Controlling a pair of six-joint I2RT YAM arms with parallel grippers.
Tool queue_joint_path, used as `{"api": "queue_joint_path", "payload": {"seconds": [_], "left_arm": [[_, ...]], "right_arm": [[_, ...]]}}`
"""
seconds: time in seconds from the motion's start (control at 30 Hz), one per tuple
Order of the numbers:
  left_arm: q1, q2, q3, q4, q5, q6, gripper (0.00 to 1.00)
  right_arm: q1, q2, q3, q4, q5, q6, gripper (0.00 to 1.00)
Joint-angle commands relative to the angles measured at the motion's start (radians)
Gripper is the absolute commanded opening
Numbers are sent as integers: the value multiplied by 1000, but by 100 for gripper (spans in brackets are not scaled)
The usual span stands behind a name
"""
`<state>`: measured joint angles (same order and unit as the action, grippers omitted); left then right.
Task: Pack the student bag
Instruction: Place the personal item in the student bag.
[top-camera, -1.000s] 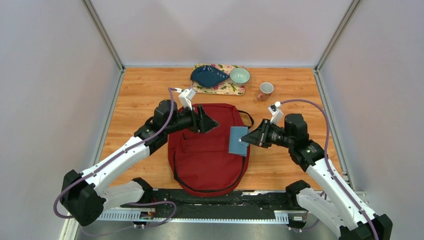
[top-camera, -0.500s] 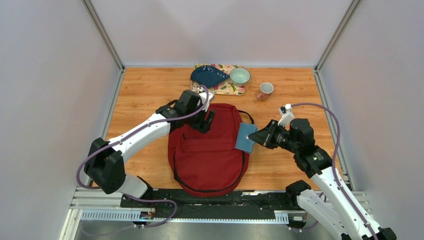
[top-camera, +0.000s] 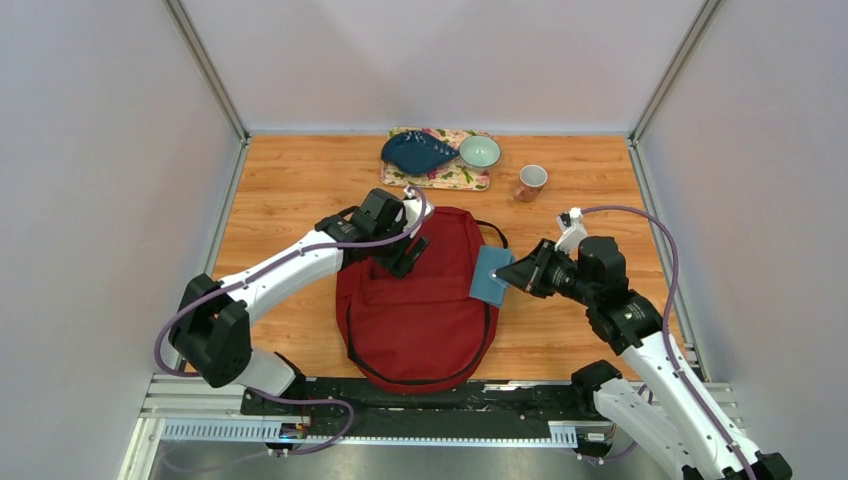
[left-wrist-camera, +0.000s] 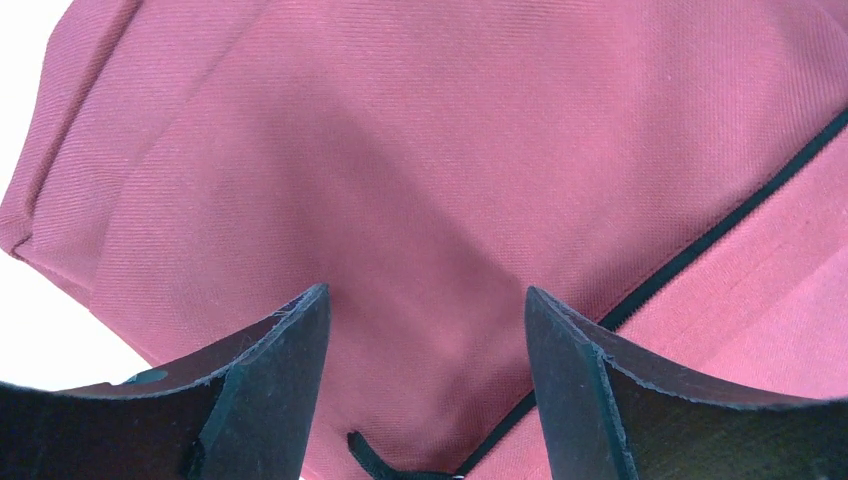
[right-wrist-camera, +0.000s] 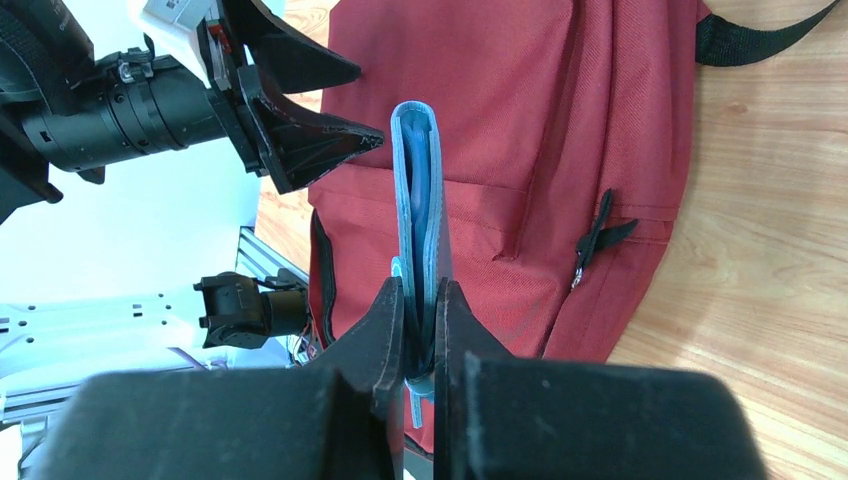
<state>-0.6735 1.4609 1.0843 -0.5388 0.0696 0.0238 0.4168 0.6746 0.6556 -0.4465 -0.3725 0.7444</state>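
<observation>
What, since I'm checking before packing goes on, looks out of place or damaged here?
Nothing is spilled or damaged. One oddity: the right end effector holds the blue wallet edge-up over the side of the red backpack, yet nothing on the backpack looks open to receive it.

Left arm and right arm: same build. The long links wear glossy white shells. Joints and wrist sections are matt black and cylindrical. A purple cable runs outside each arm, and a small white block sits on each wrist. Left hand and right hand: two black fingers each, wedge-shaped, tapering to a point. Inner faces are flat, with edges scuffed pale. Right wrist view shows a ribbed black barrel behind the left fingers.
</observation>
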Motion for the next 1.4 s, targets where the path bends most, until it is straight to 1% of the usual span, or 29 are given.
{"api": "queue_joint_path", "payload": {"seconds": [0.0,0.17,0.3,0.47,0.57,0.67,0.7,0.77,0.83,1.0,1.1,1.13,1.2,1.23,1.33,1.37], "left_arm": [[-35,-45,-30,-30,35,79,78],[-46,-77,-64,-33,90,90,78],[-73,-100,-84,-50,76,99,78],[-113,-143,-129,-24,65,88,78],[-138,-162,-149,-15,36,82,78],[-159,-171,-175,9,-23,76,78],[-166,-172,-182,20,-63,62,78],[-173,-166,-193,39,-86,57,78],[-182,-157,-201,57,-157,44,78],[-207,-131,-213,123,-232,19,77],[-210,-128,-219,157,-264,2,69],[-210,-129,-219,164,-267,-1,64],[-212,-145,-231,195,-275,-7,56],[-210,-149,-233,206,-277,-8,49],[-212,-168,-242,229,-278,-9,36],[-210,-171,-244,232,-278,-10,34]], "right_arm": [[2,-1,-4,69,-17,15,0],[2,-3,-17,80,-25,21,0],[2,0,-24,83,-29,24,0],[4,6,-30,88,-39,24,0],[4,10,-33,92,-45,26,0],[2,13,-36,97,-48,29,0],[4,14,-37,98,-49,29,0],[2,16,-37,101,-52,30,0],[2,16,-39,100,-52,30,0],[2,13,-40,98,-52,30,0],[4,11,-40,97,-51,30,0],[4,8,-42,95,-49,30,0],[2,6,-43,92,-49,30,0],[4,6,-44,94,-49,30,0],[4,8,-47,95,-48,30,0],[4,10,-47,94,-48,32,0]]}}
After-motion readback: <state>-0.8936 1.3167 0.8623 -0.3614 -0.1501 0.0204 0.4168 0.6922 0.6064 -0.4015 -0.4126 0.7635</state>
